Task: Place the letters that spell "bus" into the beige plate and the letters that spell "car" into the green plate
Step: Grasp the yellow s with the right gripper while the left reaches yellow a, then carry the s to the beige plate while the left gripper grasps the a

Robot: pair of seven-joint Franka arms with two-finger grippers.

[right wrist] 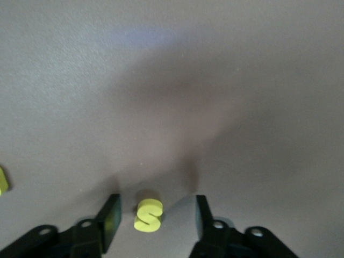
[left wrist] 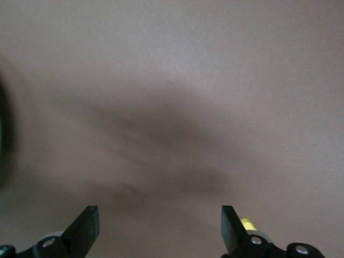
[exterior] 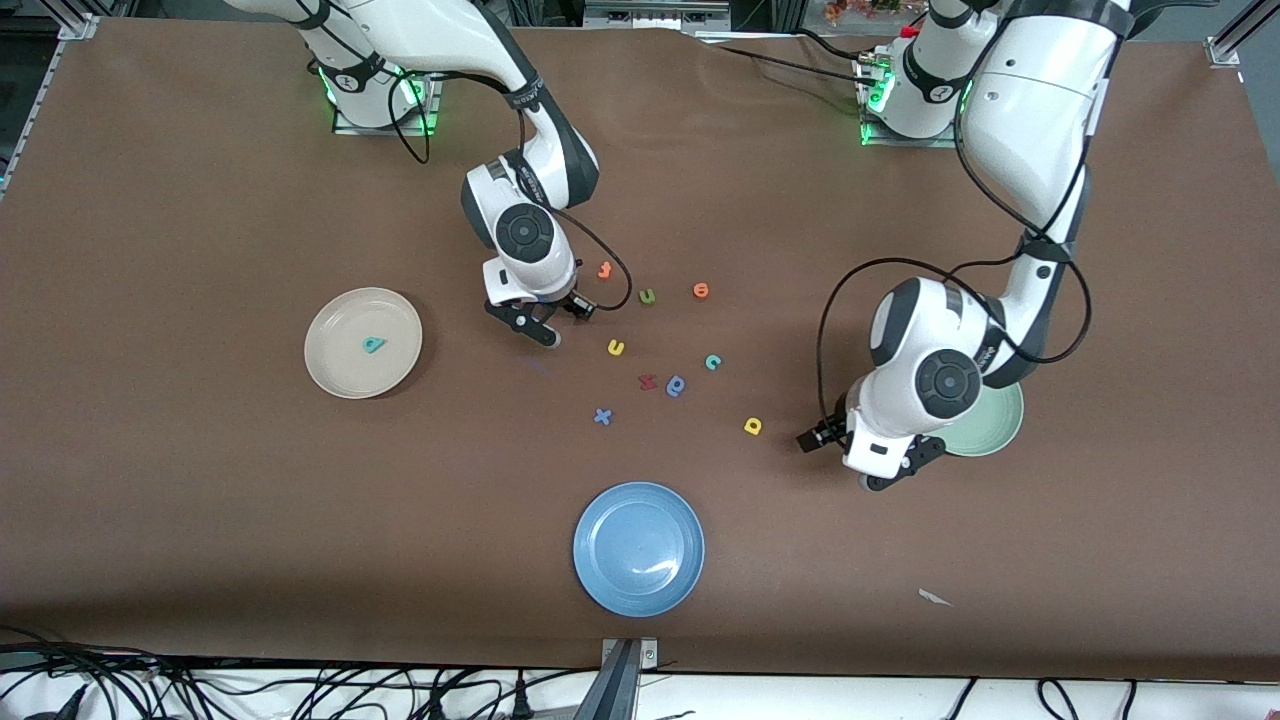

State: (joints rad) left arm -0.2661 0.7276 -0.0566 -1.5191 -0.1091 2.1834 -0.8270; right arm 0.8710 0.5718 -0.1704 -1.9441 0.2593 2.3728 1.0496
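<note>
Down at the middle of the brown table (exterior: 200, 480), well in from every edge, the right gripper (right wrist: 156, 223) stands low with the small yellow foam "s" (right wrist: 148, 214) lying flat on the cloth squarely between its two black fingers (right wrist: 110, 220); a gap shows on each side of the letter, so the jaws are partly open and not yet pressing it. The "s" lies crosswise to the fingers, its long axis running away from the wrist, so from here a straight close looks enough to catch it. I judge the carry then goes toward the right arm's end of the table, where the round cream-beige plate (exterior: 340, 375) sits with the teal foam "b" (exterior: 374, 345) already in it. The yellow foam "u" (exterior: 616, 347) lies on the table beside this gripper. The left gripper (left wrist: 160, 228) hovers beside the pale mint-green plate (exterior: 995, 430), jaws spread wide and empty; a yellow scrap by one finger is possibly the yellow "a" (exterior: 753, 427).
</note>
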